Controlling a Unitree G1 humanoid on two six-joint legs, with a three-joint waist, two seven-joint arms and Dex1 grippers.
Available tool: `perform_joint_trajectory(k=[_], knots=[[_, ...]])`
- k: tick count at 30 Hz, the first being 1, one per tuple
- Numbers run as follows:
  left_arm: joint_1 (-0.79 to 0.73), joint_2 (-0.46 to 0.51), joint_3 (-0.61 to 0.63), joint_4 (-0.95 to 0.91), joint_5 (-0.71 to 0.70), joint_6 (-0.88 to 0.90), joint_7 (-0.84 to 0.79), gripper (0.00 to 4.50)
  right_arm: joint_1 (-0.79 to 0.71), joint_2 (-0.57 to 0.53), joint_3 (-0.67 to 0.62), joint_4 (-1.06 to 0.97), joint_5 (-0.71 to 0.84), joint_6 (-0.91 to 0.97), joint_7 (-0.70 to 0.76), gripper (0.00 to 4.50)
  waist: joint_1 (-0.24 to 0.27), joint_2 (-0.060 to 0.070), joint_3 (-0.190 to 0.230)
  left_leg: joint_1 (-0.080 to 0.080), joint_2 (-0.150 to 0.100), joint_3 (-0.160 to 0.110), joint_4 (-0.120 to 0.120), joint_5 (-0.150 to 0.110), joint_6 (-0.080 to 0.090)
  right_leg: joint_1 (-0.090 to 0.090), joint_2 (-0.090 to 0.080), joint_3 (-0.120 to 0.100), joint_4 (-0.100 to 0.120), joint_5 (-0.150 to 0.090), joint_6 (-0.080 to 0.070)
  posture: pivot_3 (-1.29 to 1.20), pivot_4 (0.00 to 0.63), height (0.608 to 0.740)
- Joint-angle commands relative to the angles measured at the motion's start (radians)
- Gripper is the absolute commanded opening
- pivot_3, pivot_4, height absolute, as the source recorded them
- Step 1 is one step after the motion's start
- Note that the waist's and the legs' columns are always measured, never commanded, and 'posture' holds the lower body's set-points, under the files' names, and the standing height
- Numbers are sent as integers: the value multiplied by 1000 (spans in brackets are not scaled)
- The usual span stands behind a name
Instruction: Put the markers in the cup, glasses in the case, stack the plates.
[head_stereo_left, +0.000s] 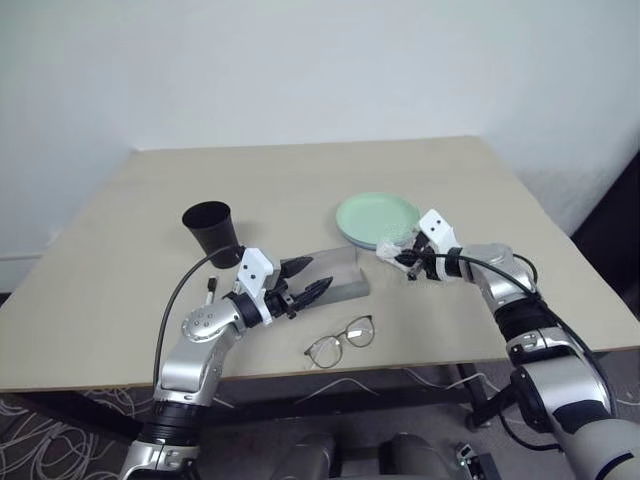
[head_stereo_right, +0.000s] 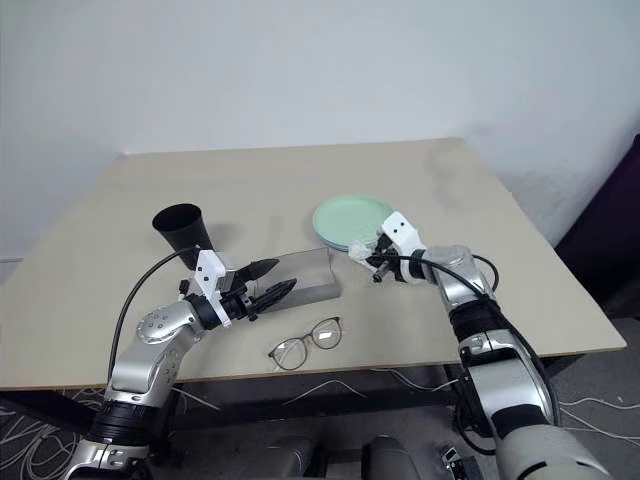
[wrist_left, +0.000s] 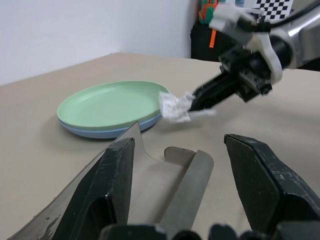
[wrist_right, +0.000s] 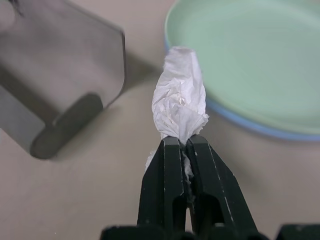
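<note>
The mint green plate lies on top of the light blue plate at the table's middle right. My right gripper is shut on a crumpled white tissue, between the plates and the grey case. The case lies open with nothing in it. My left gripper is open at the case's left end, with nothing between its fingers. The wire-framed glasses lie near the front edge. The black cup stands upright at the left. A slim marker peeks out beside my left forearm.
The beige table has open room at the back and far left. Its front edge runs just below the glasses. Cables lie on the floor under the table.
</note>
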Motion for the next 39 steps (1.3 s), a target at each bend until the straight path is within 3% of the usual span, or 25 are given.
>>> perform_joint_trajectory(k=[1,8,14,17,23,32,39], knots=[[-16,7,7,-26,3,-19,-5,3012,-124,8,-42,53,11,-80,-65,11,-1,0,0,0,0,0,0,0,0,0,0,0,0,0,0,0,0,736],[-25,2,2,-17,7,-25,-7,3012,-308,82,-47,406,-34,-229,-238,11,0,0,0,0,1,0,-1,0,0,-1,1,-1,0,0,-2,0,0,736],[-15,5,10,-28,6,-23,1,3012,-365,121,-37,552,-71,-297,-281,11,0,0,0,0,0,0,-1,0,0,-3,1,0,-1,1,0,0,0,736],[-2,5,16,-43,8,-21,10,3012,-375,127,-43,585,-80,-312,-293,690,-1,0,0,0,0,1,-2,0,0,-4,1,1,0,1,-1,0,0,736],[16,10,23,-58,6,-18,16,3012,-375,130,-59,590,-74,-355,-316,2734,-1,0,0,0,1,1,-7,3,-4,-5,2,2,0,2,-3,0,0,736],[5,10,17,-50,7,-15,12,3012,-364,113,-76,564,-64,-384,-281,2734,-1,0,0,0,2,1,-6,3,-4,-5,3,1,0,3,-4,0,0,736],[-7,28,23,-37,8,-9,1,3012,-201,40,-60,328,-27,-450,-34,2734,0,0,0,0,2,1,-6,3,-4,-4,2,1,0,3,-4,0,0,736]])
